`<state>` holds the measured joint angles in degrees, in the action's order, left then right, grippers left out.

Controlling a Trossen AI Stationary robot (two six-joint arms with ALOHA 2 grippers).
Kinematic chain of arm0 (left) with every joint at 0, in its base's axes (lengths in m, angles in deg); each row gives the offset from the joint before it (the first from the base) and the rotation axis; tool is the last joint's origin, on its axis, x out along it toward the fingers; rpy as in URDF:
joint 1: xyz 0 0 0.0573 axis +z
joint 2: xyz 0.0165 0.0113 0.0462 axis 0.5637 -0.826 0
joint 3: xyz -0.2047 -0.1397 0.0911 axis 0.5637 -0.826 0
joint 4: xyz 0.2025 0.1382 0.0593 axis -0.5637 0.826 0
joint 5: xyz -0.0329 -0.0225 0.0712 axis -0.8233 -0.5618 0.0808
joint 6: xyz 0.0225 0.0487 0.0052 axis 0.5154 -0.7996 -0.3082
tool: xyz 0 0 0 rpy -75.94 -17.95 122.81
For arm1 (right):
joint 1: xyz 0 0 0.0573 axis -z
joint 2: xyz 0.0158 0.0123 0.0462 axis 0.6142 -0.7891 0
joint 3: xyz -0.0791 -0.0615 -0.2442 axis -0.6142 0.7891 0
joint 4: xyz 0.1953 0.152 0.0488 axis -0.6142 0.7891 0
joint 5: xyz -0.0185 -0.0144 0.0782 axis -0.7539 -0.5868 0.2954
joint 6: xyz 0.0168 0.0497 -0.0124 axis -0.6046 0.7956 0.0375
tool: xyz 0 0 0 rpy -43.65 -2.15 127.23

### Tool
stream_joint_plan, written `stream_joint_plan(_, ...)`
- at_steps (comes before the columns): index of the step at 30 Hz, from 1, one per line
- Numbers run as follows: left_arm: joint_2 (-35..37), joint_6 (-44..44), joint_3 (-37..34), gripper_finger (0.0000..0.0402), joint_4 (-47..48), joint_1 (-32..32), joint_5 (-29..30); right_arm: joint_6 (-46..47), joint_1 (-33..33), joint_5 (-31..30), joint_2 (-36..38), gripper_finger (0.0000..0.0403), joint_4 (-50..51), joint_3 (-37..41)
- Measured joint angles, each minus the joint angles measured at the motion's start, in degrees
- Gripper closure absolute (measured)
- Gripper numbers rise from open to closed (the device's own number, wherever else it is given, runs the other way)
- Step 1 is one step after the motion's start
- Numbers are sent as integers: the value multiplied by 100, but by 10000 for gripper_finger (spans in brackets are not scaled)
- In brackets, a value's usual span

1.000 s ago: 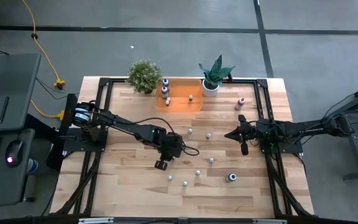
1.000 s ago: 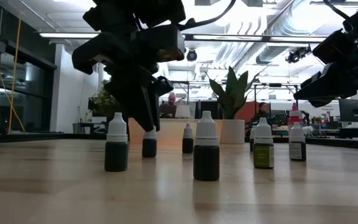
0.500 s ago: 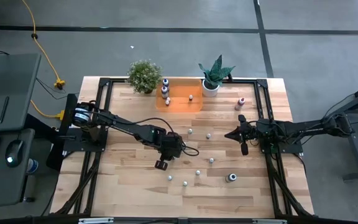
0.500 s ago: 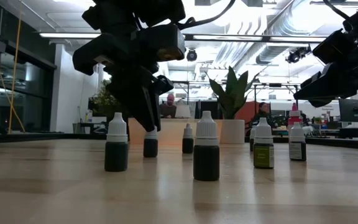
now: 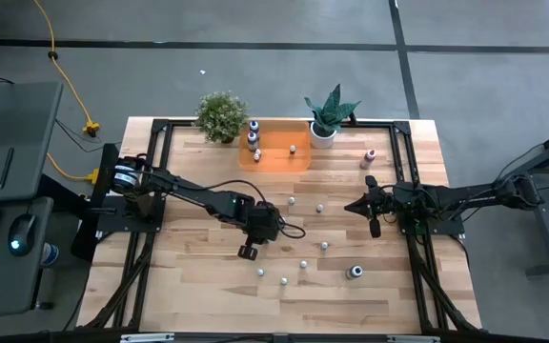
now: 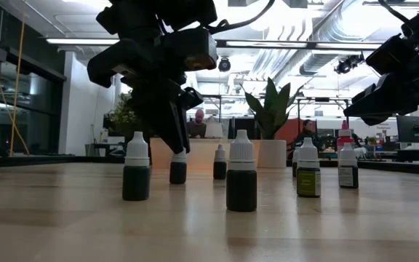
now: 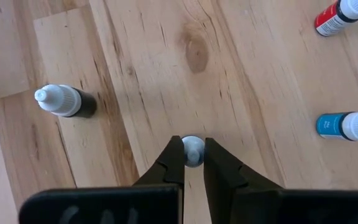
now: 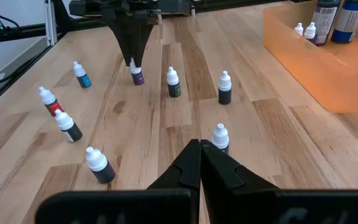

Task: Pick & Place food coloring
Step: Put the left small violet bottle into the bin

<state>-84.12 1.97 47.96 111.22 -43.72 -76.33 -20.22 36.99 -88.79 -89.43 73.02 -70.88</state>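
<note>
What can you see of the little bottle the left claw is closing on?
The bottle is a tiny dropper bottle with a white cap and a dark body that looks purple in the right wrist view. It stands upright on the wooden table, with other small bottles near it. The left claw comes down over it at a slant, and its two dark fingers pinch the white cap from both sides. Its label cannot be read.

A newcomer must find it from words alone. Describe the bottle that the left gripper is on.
Find the orange tray at the edge of the table, then follow the left arm out to the left gripper near the table's middle. Its fingers pinch the white cap of the purple bottle, which stands upright. No other loose bottle has a purple body, and no other is gripped.
</note>
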Motion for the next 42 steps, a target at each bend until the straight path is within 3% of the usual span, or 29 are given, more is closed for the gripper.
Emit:
stream_joint_plan(16,52,4,-5,383,87,2,119,0,1,0,2,402,1,0)
stream_joint_plan(27,55,-89,876,383,1154,107,242,0,2,0,2,402,2,2)
stream_joint_plan(37,63,1942,1979,383,2669,478,892,0,1,0,2,402,2,1)
stream_joint_plan(42,63,2704,2265,383,3132,763,920,0,2,-1,2,402,0,1)
